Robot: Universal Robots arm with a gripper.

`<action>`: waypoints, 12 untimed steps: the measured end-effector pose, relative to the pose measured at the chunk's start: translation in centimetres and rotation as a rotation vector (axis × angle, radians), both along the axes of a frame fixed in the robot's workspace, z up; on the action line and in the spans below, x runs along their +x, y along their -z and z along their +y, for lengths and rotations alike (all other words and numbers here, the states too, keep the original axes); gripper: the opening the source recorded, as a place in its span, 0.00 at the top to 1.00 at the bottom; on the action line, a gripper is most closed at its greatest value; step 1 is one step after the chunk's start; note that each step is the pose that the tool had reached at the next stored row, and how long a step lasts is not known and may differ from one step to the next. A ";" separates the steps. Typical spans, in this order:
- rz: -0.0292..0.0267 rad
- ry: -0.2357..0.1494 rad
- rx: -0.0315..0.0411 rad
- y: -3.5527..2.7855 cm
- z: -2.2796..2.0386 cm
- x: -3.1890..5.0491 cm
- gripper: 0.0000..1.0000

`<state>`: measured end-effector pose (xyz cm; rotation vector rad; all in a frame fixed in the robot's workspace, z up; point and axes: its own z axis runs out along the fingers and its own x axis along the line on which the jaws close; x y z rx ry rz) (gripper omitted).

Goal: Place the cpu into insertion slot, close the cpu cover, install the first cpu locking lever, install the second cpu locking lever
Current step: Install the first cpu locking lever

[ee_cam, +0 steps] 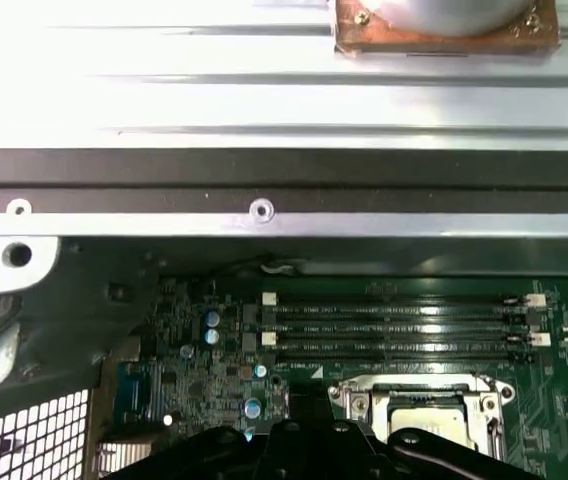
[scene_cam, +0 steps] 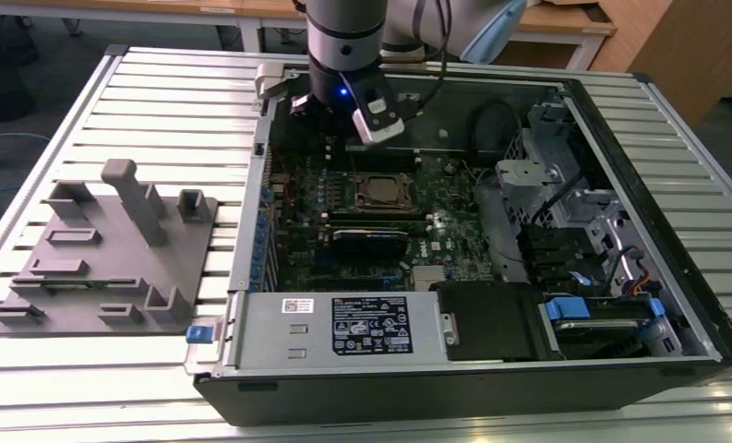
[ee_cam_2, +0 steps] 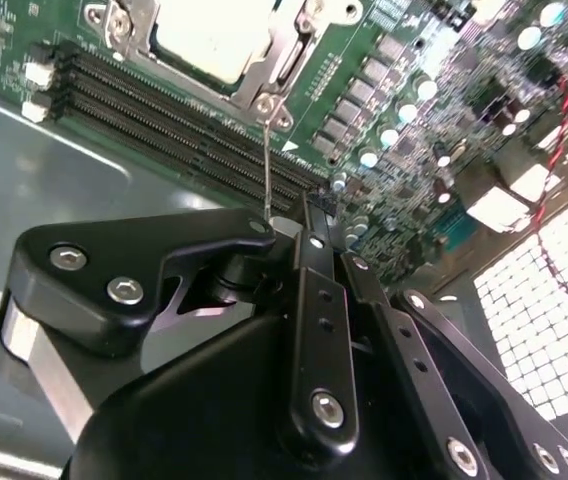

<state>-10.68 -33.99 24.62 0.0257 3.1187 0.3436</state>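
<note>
The cpu [ee_cam_2: 209,35] lies in the insertion slot [scene_cam: 384,192], its bright silver top showing through the window of the cpu cover [ee_cam_2: 286,52], which lies flat over it. In the first wrist view the cpu [ee_cam: 432,418] and cover [ee_cam: 419,385] sit just beyond the gripper. A thin wire locking lever [ee_cam_2: 267,160] rises from the socket's corner up to the tips of my gripper [ee_cam_2: 302,215]. The black fingers [ee_cam_2: 316,262] are shut, and I cannot tell whether they clamp the lever or only touch it. In the exterior view my gripper [scene_cam: 326,137] hangs over the board behind the socket.
Black memory slots [ee_cam_2: 164,110] run beside the socket. The case's metal wall [ee_cam: 264,215] stands close behind the board. A power supply [scene_cam: 341,328] and drive cage [scene_cam: 587,231] fill the case's near and right sides. A grey fixture block [scene_cam: 107,249] sits on the slatted table.
</note>
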 end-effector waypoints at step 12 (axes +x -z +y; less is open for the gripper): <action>0.0000 0.000 0.0072 0.01 0.00 1.29 0.89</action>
